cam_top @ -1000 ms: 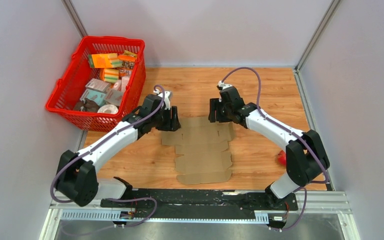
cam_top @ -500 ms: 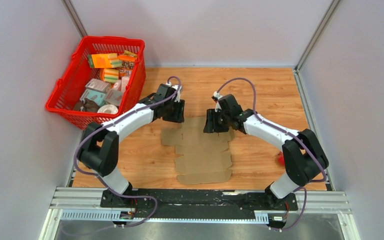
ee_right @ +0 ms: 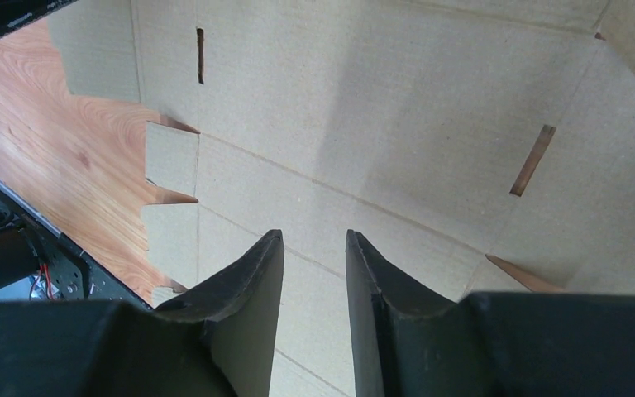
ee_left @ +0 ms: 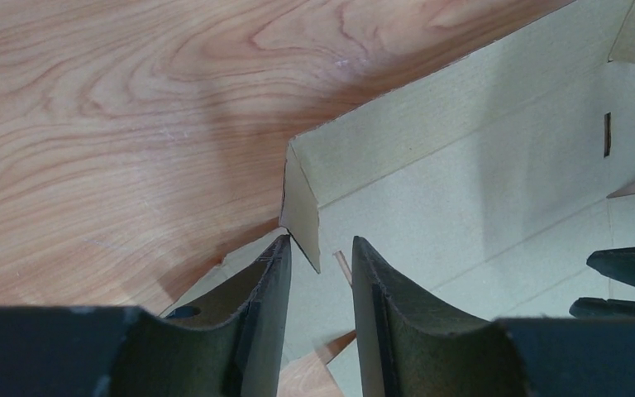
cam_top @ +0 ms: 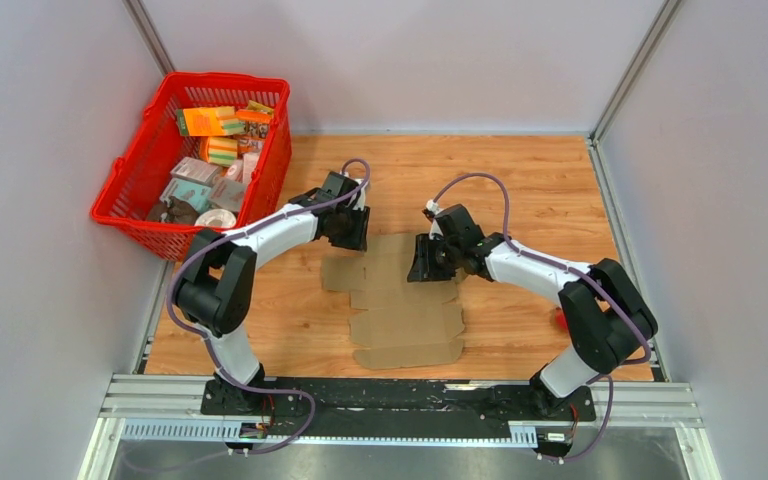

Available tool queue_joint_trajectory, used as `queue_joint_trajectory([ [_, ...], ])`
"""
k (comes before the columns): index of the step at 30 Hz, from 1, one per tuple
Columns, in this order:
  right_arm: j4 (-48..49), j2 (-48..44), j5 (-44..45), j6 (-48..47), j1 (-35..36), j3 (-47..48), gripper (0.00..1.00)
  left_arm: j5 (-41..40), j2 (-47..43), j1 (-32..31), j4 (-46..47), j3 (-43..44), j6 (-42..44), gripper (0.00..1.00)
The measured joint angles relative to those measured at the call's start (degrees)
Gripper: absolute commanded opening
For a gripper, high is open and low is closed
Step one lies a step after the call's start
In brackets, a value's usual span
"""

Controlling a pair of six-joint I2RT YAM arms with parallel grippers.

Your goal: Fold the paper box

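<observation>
The cardboard box blank [cam_top: 400, 300] is lying unfolded and mostly flat on the wooden table [cam_top: 530, 180], with its long axis running from the arm bases toward the far wall. Both arms are reaching in over its far end. The left gripper [cam_top: 353, 240] is hanging at the blank's far-left corner, and the right gripper [cam_top: 422, 268] is sitting over the blank's far panel, just inside its right edge. In the left wrist view a small corner flap [ee_left: 300, 211] is standing up off the blank, creased upright. Its lower tip is pointing into the mouth of the left gripper, whose fingers [ee_left: 269, 289] are parted by a narrow gap with nothing clamped. Contact between pad and flap is hard to judge from this angle; probably none. The far panel behind the flap is also tilting up off the wood. In the right wrist view the right gripper's fingers [ee_right: 252, 281] are likewise held slightly apart, released, pointing down at bare cardboard between two cut slots [ee_right: 533, 161]. Notched side tabs [ee_right: 169, 157] are showing along the blank's edge. A red basket [cam_top: 185, 240] full of small packages is sitting well to the left of the blank, beyond its far-left corner. A small red item [cam_top: 563, 318] is lying right of the blank, half hidden by the right arm.
</observation>
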Motion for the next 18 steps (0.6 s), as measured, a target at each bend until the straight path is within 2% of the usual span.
queue_joint_trajectory([
  [3, 0.61, 0.31, -0.02, 0.00, 0.00, 0.00, 0.37, -0.02, -0.09, 0.02, 0.76, -0.44, -0.09, 0.49],
  [4, 0.79, 0.57, -0.11, 0.00, 0.00, 0.00, 0.37, -0.04, -0.11, 0.00, 1.18, -0.70, -0.13, 0.54],
  [7, 1.29, 1.40, -0.55, 0.20, 0.02, 0.00, 0.39, -0.52, -0.59, 0.00, 1.27, -1.42, -0.50, 0.61],
  [10, 1.51, 1.77, -0.87, 0.61, 0.33, 0.00, 0.41, -1.38, -5.35, 0.02, 3.34, -7.04, -1.95, 0.61],
  [13, 2.38, 1.77, -1.22, 0.90, 0.79, 0.00, 0.40, -0.96, -16.68, 0.07, 5.25, -18.18, -4.70, 0.57],
  [15, 2.69, 1.77, -1.16, 0.90, 0.83, 0.00, 0.35, 0.31, -23.45, -0.09, 5.81, -23.78, -6.69, 0.54],
  [16, 2.78, 1.81, -0.96, 0.85, 0.90, 0.00, 0.28, 1.11, -25.99, -0.35, 6.51, -26.05, -7.72, 0.52],
  [17, 2.78, 1.95, -0.63, 0.79, 0.96, 0.00, 0.17, 1.84, -27.93, -0.87, 6.86, -27.96, -8.79, 0.52],
  [18, 2.80, 2.16, -0.28, 0.61, 1.03, 0.00, 0.12, 2.25, -28.89, -1.79, 7.17, -29.18, -9.73, 0.52],
])
